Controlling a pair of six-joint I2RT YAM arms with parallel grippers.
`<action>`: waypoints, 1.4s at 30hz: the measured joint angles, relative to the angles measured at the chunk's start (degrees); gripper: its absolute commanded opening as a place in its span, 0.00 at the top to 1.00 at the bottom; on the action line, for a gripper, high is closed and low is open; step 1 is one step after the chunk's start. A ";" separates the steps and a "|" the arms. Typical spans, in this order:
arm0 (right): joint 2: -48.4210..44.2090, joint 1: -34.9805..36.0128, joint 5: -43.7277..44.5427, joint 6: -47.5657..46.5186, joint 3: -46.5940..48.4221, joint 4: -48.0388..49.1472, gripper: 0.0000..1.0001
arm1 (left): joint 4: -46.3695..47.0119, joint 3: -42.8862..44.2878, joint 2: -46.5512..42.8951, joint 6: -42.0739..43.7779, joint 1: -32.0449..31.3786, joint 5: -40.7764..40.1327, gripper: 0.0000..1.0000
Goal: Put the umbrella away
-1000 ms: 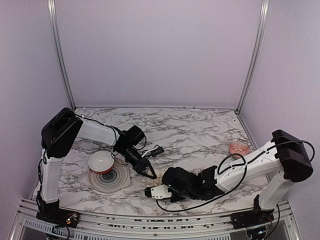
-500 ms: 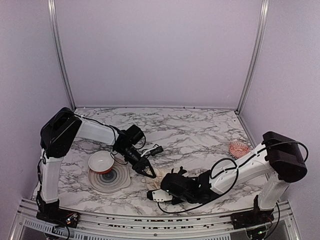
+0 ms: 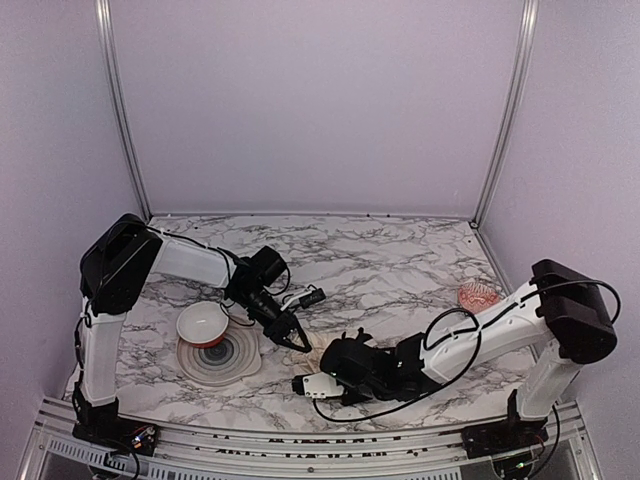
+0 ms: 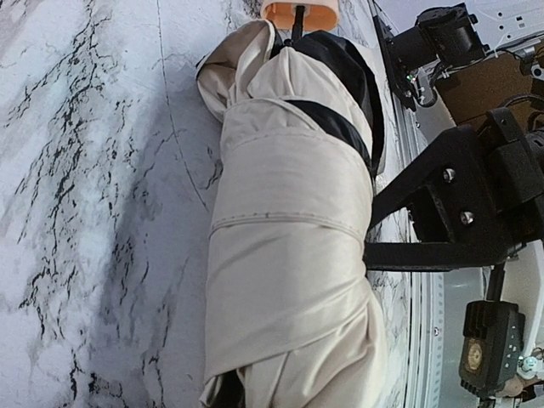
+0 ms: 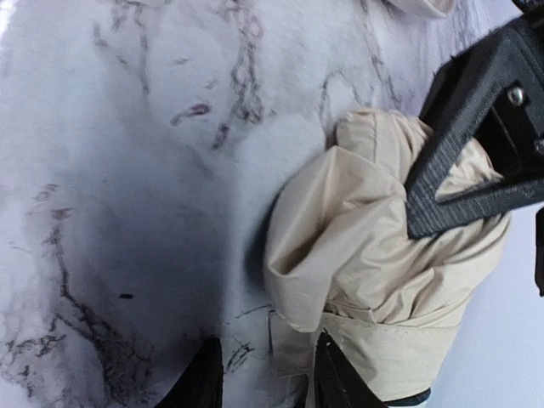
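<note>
Left hand (image 3: 294, 341) clamps umbrella (image 4: 289, 238) end; right hand (image 5: 265, 376) part-open, umbrella against one finger.

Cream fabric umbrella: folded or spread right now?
Folded. The cream fabric umbrella lies on the marble table as a tight wrapped bundle, tan handle close at one end.

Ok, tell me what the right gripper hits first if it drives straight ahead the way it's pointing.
The umbrella. Its bundled cream fabric lies just beyond the open fingertips of the right gripper, nearer than the left gripper clamped on it. Depth is unclear, but contact looks almost immediate.
</note>
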 measured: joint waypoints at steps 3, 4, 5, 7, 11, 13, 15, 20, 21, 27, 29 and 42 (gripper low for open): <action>-1.66 0.42 -4.63 1.99 0.72 -3.15 0.57 | -0.11 0.07 0.00 0.00 0.04 -0.15 1.00; -2.71 0.70 -7.13 2.82 0.74 -4.42 0.54 | -0.11 0.09 0.00 0.00 0.04 -0.11 1.00; -3.82 0.85 -9.05 3.72 0.74 -5.57 0.51 | -0.11 0.07 0.00 0.00 0.04 -0.15 1.00; -7.23 0.94 -13.51 5.51 0.72 -7.58 0.40 | -0.13 0.07 0.00 0.00 0.04 -0.13 1.00; -15.45 -0.35 -19.34 9.66 0.72 -8.37 0.00 | -0.13 0.07 0.00 0.00 0.04 -0.13 1.00; -18.69 -2.43 -19.69 11.26 0.72 -7.34 0.00 | -0.13 0.09 0.00 0.00 0.04 -0.13 1.00; -19.23 -4.57 -17.64 11.69 1.03 -6.29 0.00 | -0.13 0.09 0.00 0.00 0.04 -0.11 1.00; -11.10 -6.29 -10.29 9.44 3.56 -6.21 0.00 | -0.13 0.07 0.00 0.02 0.04 -0.11 1.00; -9.27 -6.29 -9.16 8.57 3.98 -6.25 0.00 | -0.13 0.07 0.00 0.02 0.04 -0.11 1.00; -1.33 -6.86 -2.69 4.28 7.19 -6.80 0.05 | -0.13 0.07 0.00 0.04 0.04 -0.09 1.00; 0.57 -7.15 -0.96 2.97 8.39 -6.69 0.10 | -0.13 0.07 0.00 0.07 0.04 -0.09 1.00; 7.19 -8.50 2.05 -2.16 12.96 -7.45 0.46 | 0.11 0.04 -0.02 0.48 0.61 -0.44 1.00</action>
